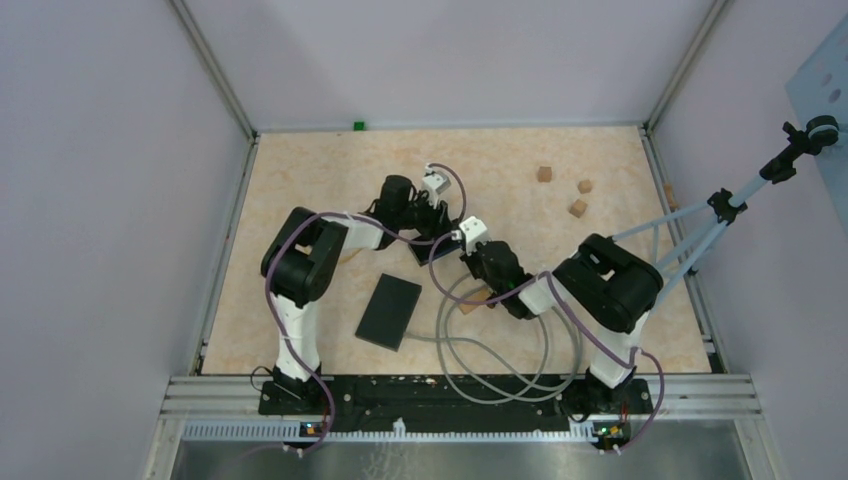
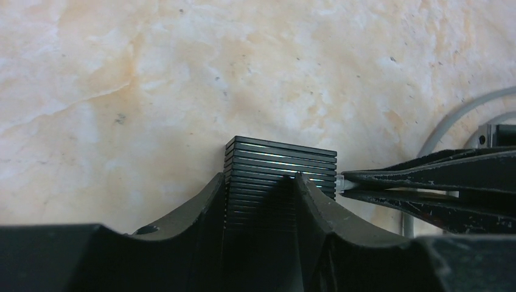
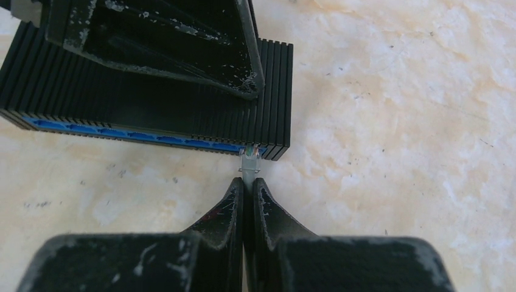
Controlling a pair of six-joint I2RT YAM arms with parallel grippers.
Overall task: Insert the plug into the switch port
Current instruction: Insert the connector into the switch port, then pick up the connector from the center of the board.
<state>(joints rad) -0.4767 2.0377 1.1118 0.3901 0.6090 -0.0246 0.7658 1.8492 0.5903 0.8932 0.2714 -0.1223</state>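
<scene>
Right wrist view: the right end effector (image 3: 248,186) is clamped shut on the clear plug (image 3: 249,164), the fingers pinching it just behind its head. The plug's tip sits at the mouth of the last port (image 3: 254,149) in the blue row, at the switch's end nearest the fingers. Whether it is seated I cannot tell. The switch (image 3: 122,115) – a black ribbed box – lies flat on the table (image 3: 395,121).

From the left wrist, the left end effector (image 2: 258,180) is at the switch, one finger at the long side away from the ports, the other over the top face. The right arm's fingers come in at the switch's long port side, near one end.

From above, both arms meet over the switch near the table's middle. A grey cable (image 1: 470,350) loops from the switch toward the arm bases. A second flat black box (image 1: 390,310) lies near the switch on the base side. Three wooden cubes (image 1: 578,207) sit well apart from the switch, toward the far right corner.
</scene>
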